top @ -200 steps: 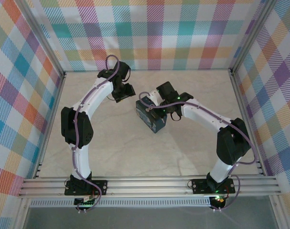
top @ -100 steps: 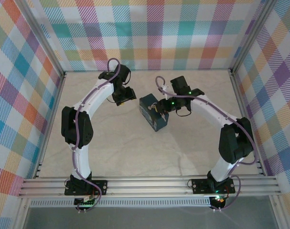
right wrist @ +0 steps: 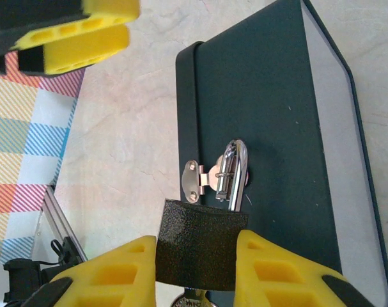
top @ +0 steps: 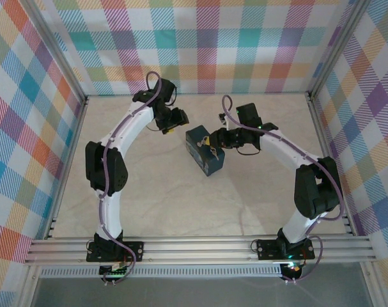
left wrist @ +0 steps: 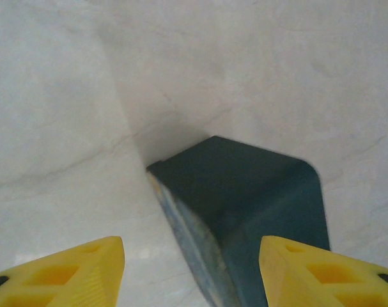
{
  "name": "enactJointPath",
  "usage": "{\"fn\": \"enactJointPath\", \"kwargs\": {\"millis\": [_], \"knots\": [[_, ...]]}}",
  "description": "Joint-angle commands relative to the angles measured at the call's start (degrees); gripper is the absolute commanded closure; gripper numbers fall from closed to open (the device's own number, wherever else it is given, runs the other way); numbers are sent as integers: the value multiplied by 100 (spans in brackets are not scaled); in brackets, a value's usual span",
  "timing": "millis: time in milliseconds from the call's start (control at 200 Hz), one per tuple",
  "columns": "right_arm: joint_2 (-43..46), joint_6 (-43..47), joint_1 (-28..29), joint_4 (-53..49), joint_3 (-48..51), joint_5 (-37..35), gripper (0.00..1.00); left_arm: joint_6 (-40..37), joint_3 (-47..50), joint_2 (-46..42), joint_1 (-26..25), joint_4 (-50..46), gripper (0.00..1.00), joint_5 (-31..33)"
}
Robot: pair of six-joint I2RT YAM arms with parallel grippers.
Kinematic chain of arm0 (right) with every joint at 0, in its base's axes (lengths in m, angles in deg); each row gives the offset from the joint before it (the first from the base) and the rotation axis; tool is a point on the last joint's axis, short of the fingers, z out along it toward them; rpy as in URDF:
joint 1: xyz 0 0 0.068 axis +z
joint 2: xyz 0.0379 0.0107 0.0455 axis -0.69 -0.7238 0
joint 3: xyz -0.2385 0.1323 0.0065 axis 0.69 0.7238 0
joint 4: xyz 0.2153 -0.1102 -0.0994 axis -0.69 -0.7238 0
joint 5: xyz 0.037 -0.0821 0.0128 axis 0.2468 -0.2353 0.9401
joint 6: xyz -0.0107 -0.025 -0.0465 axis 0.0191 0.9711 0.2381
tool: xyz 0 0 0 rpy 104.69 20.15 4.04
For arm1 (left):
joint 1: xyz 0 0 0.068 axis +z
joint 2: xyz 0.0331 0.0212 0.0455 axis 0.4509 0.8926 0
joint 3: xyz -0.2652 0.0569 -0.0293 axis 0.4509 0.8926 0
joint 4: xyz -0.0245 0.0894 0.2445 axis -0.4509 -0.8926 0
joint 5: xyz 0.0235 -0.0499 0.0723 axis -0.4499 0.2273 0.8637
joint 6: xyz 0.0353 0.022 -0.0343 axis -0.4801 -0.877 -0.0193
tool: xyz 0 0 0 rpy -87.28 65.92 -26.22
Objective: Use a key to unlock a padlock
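Right claw (right wrist: 195, 246) is narrow, clamped on the dark padlock (right wrist: 201, 259) body. The shackle (right wrist: 233, 173) runs through the hasp (right wrist: 197, 182) on the tin (right wrist: 270, 128), which sits mid-worktop (top: 181, 204). The key (right wrist: 194, 299) pokes out under the body at the frame edge; can't tell if it's seated. Left claw (left wrist: 190, 272) is wide and empty, hovering over a tin corner.

The table (top: 181, 204) is a pale cream surface with faint marble veining. One thing lies directly on it: a dark blue tin (top: 204, 149), a little toward 12 o'clock from the middle, its long side running roughly from 10 to 4 o'clock.
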Motion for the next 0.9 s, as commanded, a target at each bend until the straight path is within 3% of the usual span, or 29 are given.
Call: {"fn": "enactJointPath", "kwargs": {"millis": [0, 375, 610, 895], "knots": [[52, -185, -1, 424, 111, 278, 77, 8, -278, 423, -33, 157, 42, -255], [-86, -142, -7, 1092, 206, 226, 76, -472, -847, 1138, -170, 80, 43, -540], [-299, -213, -7, 1344, 57, 205, 76, -391, -703, 1016, -158, -24, 45, -380], [204, -547, -424, 1063, 73, 373, 76, -213, -898, 763, 35, -73, 43, -435]]}}
